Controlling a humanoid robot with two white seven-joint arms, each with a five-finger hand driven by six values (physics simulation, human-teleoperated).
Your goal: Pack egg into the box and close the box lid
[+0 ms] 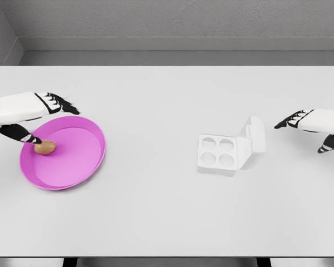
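Egg [45,147] sits inside my pink plate [80,161], close to its left rim, with my left hand [36,114] hovering over it, fingers spread and gripping nothing. Across a wide bare stretch of white table [156,217] I see the four-cup egg box [225,154], lid upright. My right hand [317,125] hovers just beyond the lid, fingers loose.

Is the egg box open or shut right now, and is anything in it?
Open and empty: the egg box shows four bare cups, its lid standing up at the right side.
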